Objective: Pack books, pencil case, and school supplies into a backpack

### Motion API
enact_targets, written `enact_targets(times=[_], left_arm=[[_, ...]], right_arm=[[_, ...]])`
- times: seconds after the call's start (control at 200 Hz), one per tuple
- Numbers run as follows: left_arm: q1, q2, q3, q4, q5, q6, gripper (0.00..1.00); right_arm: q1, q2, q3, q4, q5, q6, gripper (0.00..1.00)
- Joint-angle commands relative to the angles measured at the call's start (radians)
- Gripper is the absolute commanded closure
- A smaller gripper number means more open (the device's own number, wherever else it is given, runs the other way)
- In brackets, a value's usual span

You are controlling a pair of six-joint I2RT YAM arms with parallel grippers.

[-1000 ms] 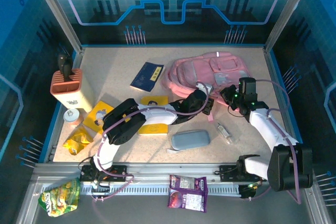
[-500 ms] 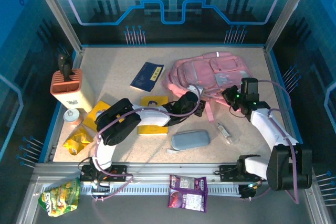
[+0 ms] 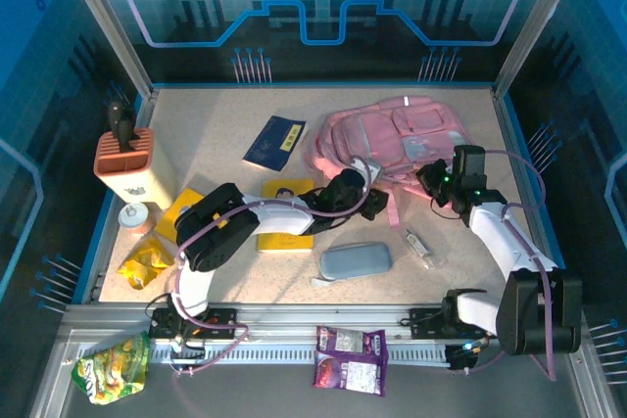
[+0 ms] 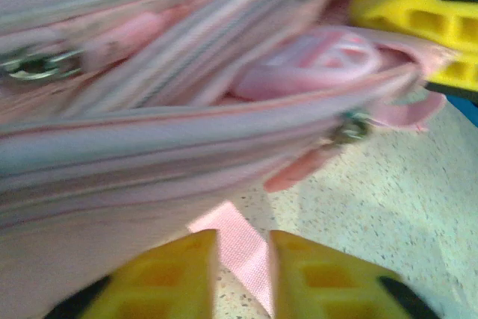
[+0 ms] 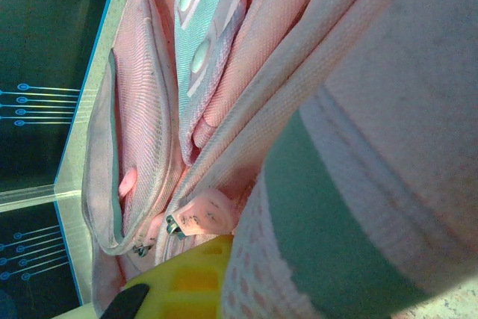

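The pink backpack [image 3: 392,134] lies at the back right of the table. My left gripper [image 3: 364,181] sits at its near left edge, jaws a little apart, with a pink strap [image 4: 235,233] lying on the table between the fingers [image 4: 164,278]. The backpack's zippered side [image 4: 149,155] lies just ahead of them. My right gripper [image 3: 438,183] is shut on fabric at the backpack's near right edge; pink and teal cloth [image 5: 321,207] presses over its yellow finger [image 5: 190,278]. The navy book [image 3: 275,142] lies left of the backpack. My left arm partly covers the yellow book [image 3: 284,230]. The grey-blue pencil case [image 3: 355,260] and the clear tube [image 3: 418,246] lie nearer.
An orange-and-cream holder [image 3: 127,163] stands at the far left, with a small cup [image 3: 133,216], a yellow flat thing [image 3: 179,214] and a yellow snack bag [image 3: 145,263] near it. A purple packet [image 3: 351,357] and a green bag [image 3: 110,367] lie on the front rail.
My left gripper has drawn back to the left along the backpack's near edge and its jaws have parted. The right gripper has barely moved and stays shut.
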Motion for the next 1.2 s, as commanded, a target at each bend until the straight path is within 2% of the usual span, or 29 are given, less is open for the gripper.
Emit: enact_targets(times=[0.0, 0.095, 0.235, 0.4, 0.605, 0.735, 0.88, 1.196], left_arm=[[-0.013, 0.010, 0.048, 0.073, 0.010, 0.058, 0.65], [-0.013, 0.032, 0.099, 0.027, -0.030, 0.067, 0.59], [-0.025, 0.067, 0.131, 0.071, -0.020, 0.087, 0.47], [-0.031, 0.115, 0.203, 0.040, -0.126, 0.085, 0.48], [-0.033, 0.137, 0.222, 0.088, -0.266, 0.045, 0.69], [-0.033, 0.141, 0.234, 0.081, -0.288, 0.039, 0.87], [-0.030, 0.124, 0.208, 0.075, -0.285, 0.044, 1.00], [-0.016, 0.055, 0.101, 0.080, -0.254, 0.054, 1.00]], right_arm=[[0.000, -0.007, 0.030, 0.045, -0.039, -0.002, 1.00], [0.001, -0.005, 0.030, 0.044, -0.037, -0.002, 1.00], [0.011, 0.001, 0.024, 0.056, -0.038, 0.006, 1.00], [0.030, 0.013, 0.023, 0.065, -0.034, 0.010, 1.00], [0.047, 0.022, 0.015, 0.070, -0.026, 0.008, 1.00], [0.047, 0.021, 0.012, 0.066, -0.021, 0.003, 1.00], [0.040, 0.008, 0.020, 0.047, -0.006, -0.011, 1.00], [0.009, 0.000, 0.030, 0.027, -0.006, -0.028, 1.00]])
